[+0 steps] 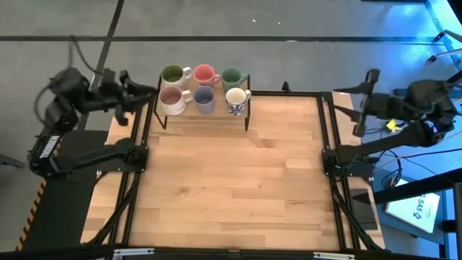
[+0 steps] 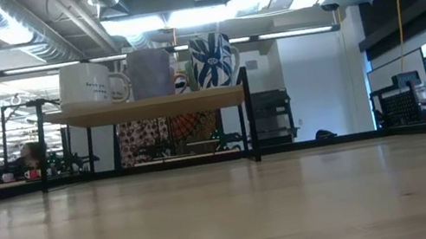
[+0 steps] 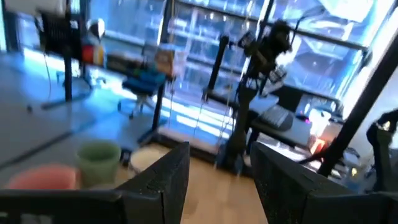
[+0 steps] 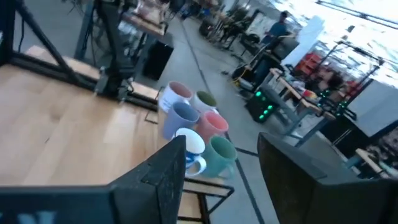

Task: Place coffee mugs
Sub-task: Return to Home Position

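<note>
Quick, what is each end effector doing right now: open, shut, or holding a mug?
Left end effector: open, holding nothing, beside the shelf.
Right end effector: open, holding nothing, beyond the table's right edge.

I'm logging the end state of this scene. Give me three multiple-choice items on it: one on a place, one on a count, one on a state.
1. Where do the mugs stand? A. on the shelf B. mid-table C. in a gripper
2. How many mugs? A. four B. six C. eight
3. The right gripper is: A. shut on a mug B. open and empty C. shut, empty
Key: 1A, all sit on the shelf; 2B, two rows of three; 3B, its fingers stand apart, nothing between them.
</note>
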`<action>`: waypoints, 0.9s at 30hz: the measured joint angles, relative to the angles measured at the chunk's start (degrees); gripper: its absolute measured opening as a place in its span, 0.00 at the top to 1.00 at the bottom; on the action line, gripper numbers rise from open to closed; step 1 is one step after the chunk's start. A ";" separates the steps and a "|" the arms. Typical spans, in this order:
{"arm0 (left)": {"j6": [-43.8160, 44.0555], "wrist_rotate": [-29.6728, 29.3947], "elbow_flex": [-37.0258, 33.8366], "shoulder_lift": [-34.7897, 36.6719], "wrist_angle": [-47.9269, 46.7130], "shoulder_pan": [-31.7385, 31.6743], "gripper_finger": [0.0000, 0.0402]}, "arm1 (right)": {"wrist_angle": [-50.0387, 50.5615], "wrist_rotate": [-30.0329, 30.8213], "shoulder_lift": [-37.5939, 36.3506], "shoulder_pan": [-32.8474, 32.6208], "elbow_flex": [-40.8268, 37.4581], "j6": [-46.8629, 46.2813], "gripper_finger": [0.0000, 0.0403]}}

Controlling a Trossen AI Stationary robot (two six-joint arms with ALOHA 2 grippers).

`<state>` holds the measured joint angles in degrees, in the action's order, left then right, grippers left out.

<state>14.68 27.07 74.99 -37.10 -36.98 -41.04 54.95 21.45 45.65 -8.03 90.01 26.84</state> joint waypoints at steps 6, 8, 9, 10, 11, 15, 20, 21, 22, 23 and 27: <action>3.69 2.97 -15.28 4.15 9.49 0.44 0.59 | -6.14 -0.04 -13.39 0.19 -18.81 -5.89 0.54; 6.32 3.09 -21.44 5.77 16.02 1.64 0.59 | -9.07 0.37 -17.31 0.19 -25.23 -7.74 0.54; 7.50 3.12 -24.35 6.57 19.47 2.49 0.59 | -11.27 0.73 -19.10 0.19 -28.24 -8.54 0.54; 8.60 2.95 -27.22 7.28 22.35 3.43 0.59 | -13.35 0.97 -20.75 0.19 -31.25 -9.16 0.54; 9.57 2.17 -29.93 8.02 24.68 4.54 0.59 | -15.09 0.98 -22.21 0.19 -34.08 -10.01 0.54; 12.32 -3.18 -39.64 9.83 31.47 10.88 0.59 | -22.68 0.39 -27.69 0.19 -44.00 -11.96 0.54; 13.32 -11.72 -49.39 9.89 44.64 21.19 0.59 | -30.29 0.34 -33.69 0.19 -53.36 -13.35 0.54; 13.30 -13.75 -50.96 9.85 47.46 23.21 0.59 | -31.15 0.94 -34.96 0.19 -54.54 -13.89 0.54; 13.30 -15.70 -52.35 9.81 50.19 25.17 0.59 | -31.17 1.49 -36.22 0.19 -55.53 -14.46 0.54; 13.34 -17.54 -53.66 9.66 52.18 27.07 0.59 | -31.11 2.25 -37.36 0.19 -56.21 -14.71 0.54; 13.28 -22.19 -57.36 9.34 56.26 32.90 0.59 | -29.92 5.35 -42.48 0.19 -56.96 -14.63 0.54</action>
<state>27.96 4.89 17.63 -27.76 19.29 -8.14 25.03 26.80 3.17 -7.84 33.05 12.20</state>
